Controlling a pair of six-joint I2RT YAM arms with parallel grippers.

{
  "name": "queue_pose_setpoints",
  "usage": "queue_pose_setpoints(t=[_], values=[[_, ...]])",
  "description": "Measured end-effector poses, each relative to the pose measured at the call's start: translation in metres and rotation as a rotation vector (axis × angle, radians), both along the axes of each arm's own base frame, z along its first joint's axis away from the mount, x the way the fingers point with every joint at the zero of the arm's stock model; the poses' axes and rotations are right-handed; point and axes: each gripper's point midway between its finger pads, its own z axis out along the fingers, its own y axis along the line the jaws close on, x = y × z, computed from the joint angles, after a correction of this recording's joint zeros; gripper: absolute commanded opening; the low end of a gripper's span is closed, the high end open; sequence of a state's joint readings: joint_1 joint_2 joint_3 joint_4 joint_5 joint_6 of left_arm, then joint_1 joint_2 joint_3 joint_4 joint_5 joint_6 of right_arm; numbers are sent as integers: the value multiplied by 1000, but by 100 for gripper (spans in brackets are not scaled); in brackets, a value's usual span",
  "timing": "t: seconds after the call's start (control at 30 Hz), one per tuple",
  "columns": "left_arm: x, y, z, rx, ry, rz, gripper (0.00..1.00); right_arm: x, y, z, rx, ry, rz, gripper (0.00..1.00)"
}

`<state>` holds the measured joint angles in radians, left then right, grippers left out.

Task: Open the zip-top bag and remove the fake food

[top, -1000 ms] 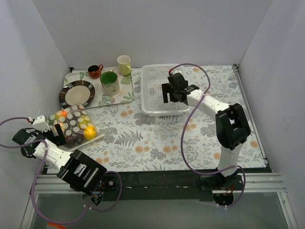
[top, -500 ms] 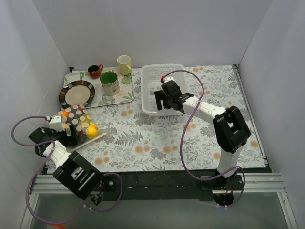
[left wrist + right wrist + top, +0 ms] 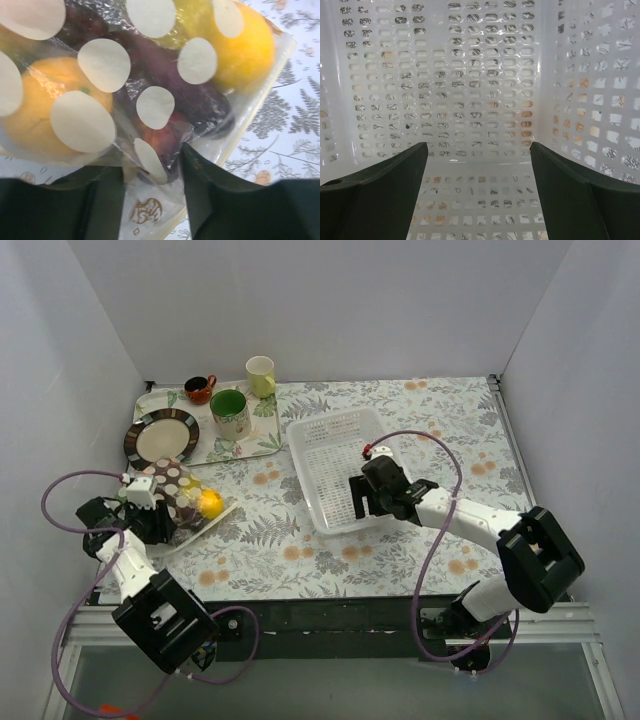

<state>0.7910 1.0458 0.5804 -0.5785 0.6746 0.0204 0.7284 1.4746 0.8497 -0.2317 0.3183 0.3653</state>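
The zip-top bag (image 3: 100, 65), clear with white polka dots, lies at the table's left (image 3: 178, 488). Through the film show the fake food: a yellow lemon (image 3: 247, 47) (image 3: 209, 502), an orange fruit (image 3: 42, 112), a dark purple piece (image 3: 165, 70) and a red piece (image 3: 160, 134). My left gripper (image 3: 152, 162) (image 3: 152, 518) is at the bag's near-left corner, its jaws closed in on a bunched fold of film. My right gripper (image 3: 477, 147) (image 3: 368, 498) stands open, fingers reaching over the near rim of the white perforated basket (image 3: 470, 75) (image 3: 335, 445).
A floral tray (image 3: 265, 443) at the back left carries a striped plate (image 3: 160, 436), a green mug (image 3: 231, 413), a pale cup (image 3: 260, 374) and a small brown cup (image 3: 199, 389). White walls close in the left, back and right sides.
The right gripper has pulled the basket from the back toward the near centre, turning it. The left gripper has narrowed onto the bag's corner, and the bag has shifted right.
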Motion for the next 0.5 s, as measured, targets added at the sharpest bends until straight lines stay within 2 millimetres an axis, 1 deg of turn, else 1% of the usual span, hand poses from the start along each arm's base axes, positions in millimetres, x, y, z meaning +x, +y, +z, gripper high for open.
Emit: queue_pose_setpoints(t=[0.07,0.1,0.13,0.17,0.2,0.27,0.33,0.37,0.4,0.47,0.5], values=[[5,-12,6,-19,-2,-44,25,-8,-7,5,11,-5,-16,92],[7,-20,8,-32,1,-70,23,-12,-11,8,17,-10,-25,92],[9,-30,10,-47,6,-98,21,-16,-14,11,22,-14,-32,92],[11,-40,14,-63,10,-132,15,-19,-17,15,28,-20,-38,92],[13,-51,18,-78,12,-168,12,-22,-21,20,34,-30,-49,92],[17,-69,31,-105,15,-224,6,-25,-25,31,44,-54,-57,92],[22,-82,49,-122,1,-268,5,-24,-25,48,61,-96,-58,93],[25,-85,61,-131,-7,-282,5,-23,-24,58,70,-117,-53,94],[29,-86,73,-135,-18,-290,5,-20,-19,72,83,-151,-35,97],[35,-87,99,-149,-37,-307,6,-15,-2,100,117,-220,21,98],[39,-88,112,-151,-53,-317,6,-14,9,116,134,-267,66,98]])
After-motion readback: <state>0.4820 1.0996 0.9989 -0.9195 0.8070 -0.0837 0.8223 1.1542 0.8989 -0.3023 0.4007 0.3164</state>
